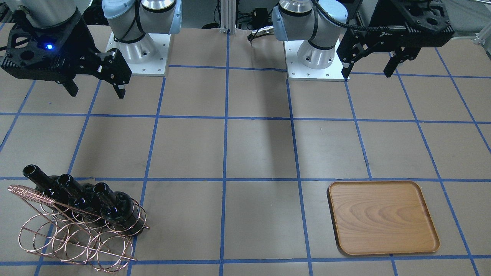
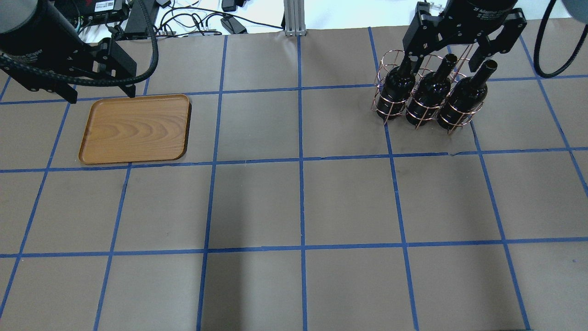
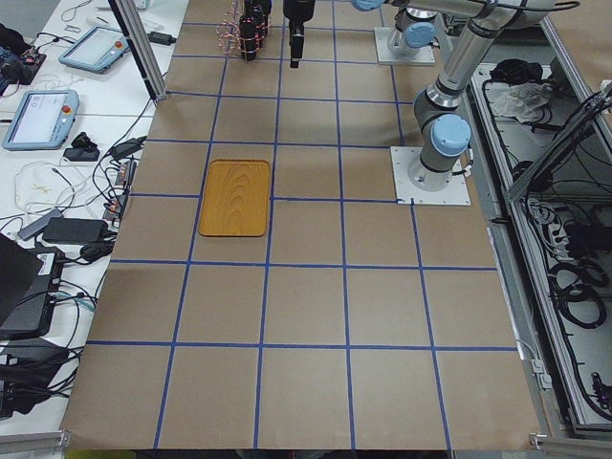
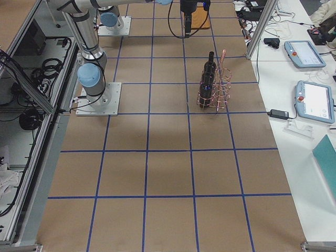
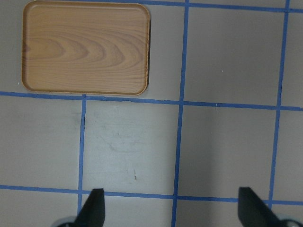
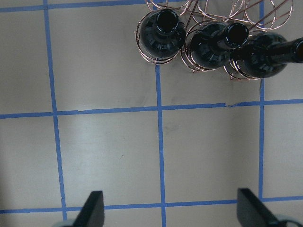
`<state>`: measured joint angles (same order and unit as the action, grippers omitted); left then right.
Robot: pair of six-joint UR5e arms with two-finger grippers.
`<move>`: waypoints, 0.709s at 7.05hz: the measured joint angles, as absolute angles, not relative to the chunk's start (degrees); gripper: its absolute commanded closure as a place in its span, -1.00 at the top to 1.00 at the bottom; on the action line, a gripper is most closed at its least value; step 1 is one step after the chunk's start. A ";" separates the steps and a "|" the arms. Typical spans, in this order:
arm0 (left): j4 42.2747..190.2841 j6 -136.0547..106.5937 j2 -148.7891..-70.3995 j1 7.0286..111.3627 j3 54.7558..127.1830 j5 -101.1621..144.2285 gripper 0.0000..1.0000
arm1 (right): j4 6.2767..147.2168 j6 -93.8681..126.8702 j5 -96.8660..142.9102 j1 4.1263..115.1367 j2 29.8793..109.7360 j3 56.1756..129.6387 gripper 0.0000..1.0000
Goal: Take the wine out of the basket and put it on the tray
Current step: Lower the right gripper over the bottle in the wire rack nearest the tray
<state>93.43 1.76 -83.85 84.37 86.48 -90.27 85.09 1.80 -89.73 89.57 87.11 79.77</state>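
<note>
Three near-black wine bottles [image 2: 397, 85] [image 2: 429, 92] [image 2: 461, 99] stand upright in the copper wire basket [image 1: 76, 241], in its row of rings nearest the robot. They also show at the top of the right wrist view [image 6: 161, 35]. My right gripper [image 2: 444, 57] [image 6: 173, 213] is open and empty, high above the table on the robot's side of the basket. The wooden tray [image 2: 135, 128] [image 1: 381, 216] lies flat and empty. My left gripper [image 2: 102, 95] [image 5: 171, 213] is open and empty, high above the table on the robot's side of the tray [image 5: 85, 47].
Brown table with a blue tape grid. The basket's long twisted handle [image 1: 27, 191] slants up beside the bottle necks, and its outer rings hold nothing. The arm bases [image 1: 314, 57] stand at the robot's edge. Cables [image 2: 193, 20] lie beyond the far edge.
</note>
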 measured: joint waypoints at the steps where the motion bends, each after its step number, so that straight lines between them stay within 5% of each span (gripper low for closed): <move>1: 93.43 1.76 -83.85 84.38 86.48 -90.28 1.00 | 85.08 1.79 -89.74 89.56 87.10 79.79 1.00; 5: 93.43 1.76 -83.85 84.37 86.48 -90.35 1.00 | 88.45 1.63 -89.62 89.01 84.55 79.95 0.97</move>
